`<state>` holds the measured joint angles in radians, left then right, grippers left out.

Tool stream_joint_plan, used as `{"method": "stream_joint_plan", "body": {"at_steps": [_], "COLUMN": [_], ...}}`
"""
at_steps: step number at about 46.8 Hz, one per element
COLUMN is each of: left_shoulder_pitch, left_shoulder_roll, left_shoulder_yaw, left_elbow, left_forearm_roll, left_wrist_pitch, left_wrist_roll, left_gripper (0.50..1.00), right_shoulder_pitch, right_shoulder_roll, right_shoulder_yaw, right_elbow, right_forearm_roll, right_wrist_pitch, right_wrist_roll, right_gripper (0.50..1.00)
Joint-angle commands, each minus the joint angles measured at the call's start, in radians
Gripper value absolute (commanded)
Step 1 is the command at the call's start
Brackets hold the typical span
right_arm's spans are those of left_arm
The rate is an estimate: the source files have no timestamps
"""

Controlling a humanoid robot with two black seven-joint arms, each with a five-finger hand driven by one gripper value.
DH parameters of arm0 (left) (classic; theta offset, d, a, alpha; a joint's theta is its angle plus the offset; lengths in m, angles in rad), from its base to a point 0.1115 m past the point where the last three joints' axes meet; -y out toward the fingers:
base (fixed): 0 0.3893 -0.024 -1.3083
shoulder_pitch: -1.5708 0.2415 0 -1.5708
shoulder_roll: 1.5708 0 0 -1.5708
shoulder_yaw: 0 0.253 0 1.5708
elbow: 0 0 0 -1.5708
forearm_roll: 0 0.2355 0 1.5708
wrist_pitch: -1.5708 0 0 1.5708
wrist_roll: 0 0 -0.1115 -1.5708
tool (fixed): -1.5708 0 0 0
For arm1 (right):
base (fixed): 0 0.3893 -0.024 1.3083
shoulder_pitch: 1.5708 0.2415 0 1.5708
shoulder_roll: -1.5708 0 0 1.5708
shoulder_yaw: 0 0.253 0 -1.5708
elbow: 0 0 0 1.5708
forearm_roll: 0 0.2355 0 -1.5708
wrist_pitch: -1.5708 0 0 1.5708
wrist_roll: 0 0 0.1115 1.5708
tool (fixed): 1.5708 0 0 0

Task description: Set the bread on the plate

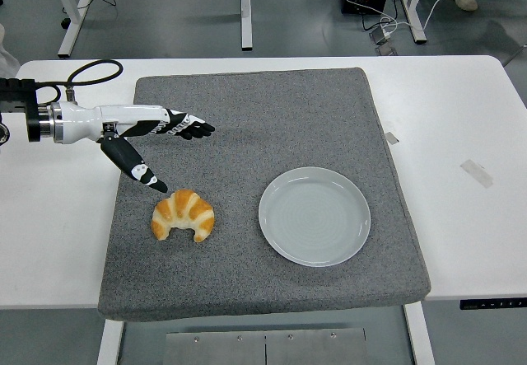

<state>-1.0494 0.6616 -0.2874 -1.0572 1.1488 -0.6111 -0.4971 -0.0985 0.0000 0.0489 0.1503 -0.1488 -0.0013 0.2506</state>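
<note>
A golden croissant [184, 215] lies on the grey foam mat [263, 118], left of centre near the front. An empty pale grey plate [314, 215] sits on the mat to its right, apart from it. My left hand [169, 147] reaches in from the left edge over the mat, fingers spread and empty. Its thumb points down toward the croissant's upper left and stops just short of it. The right arm is out of view.
The mat covers most of the white table [461, 118]. Two bits of tape [478, 172] lie on the table to the right. Table legs and cables show on the floor behind.
</note>
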Motion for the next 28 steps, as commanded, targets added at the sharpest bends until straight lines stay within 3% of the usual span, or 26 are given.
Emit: {"method": "stream_joint_plan", "body": {"at_steps": [1, 28], "left_shoulder_pitch": [-0.014, -0.014], "left_shoulder_roll": [0.004, 0.058], "left_shoulder_yaw": [0.014, 0.05], "left_elbow": [-0.009, -0.086], "left_forearm_roll": [0.019, 0.154], "left_wrist_pitch": [0.0, 0.0], "left_wrist_roll": [0.002, -0.021], "left_gripper": [0.971, 0.966], "right_shoulder_pitch": [0.0, -0.003], "right_shoulder_roll": [0.0, 0.0], "right_shoulder_yaw": [0.0, -0.011], "right_elbow": [0.0, 0.002], "right_forearm_roll": [0.0, 0.0], "right_wrist_pitch": [0.001, 0.003], "right_wrist_roll": [0.001, -0.001], "right_gripper": [1.0, 1.0]}}
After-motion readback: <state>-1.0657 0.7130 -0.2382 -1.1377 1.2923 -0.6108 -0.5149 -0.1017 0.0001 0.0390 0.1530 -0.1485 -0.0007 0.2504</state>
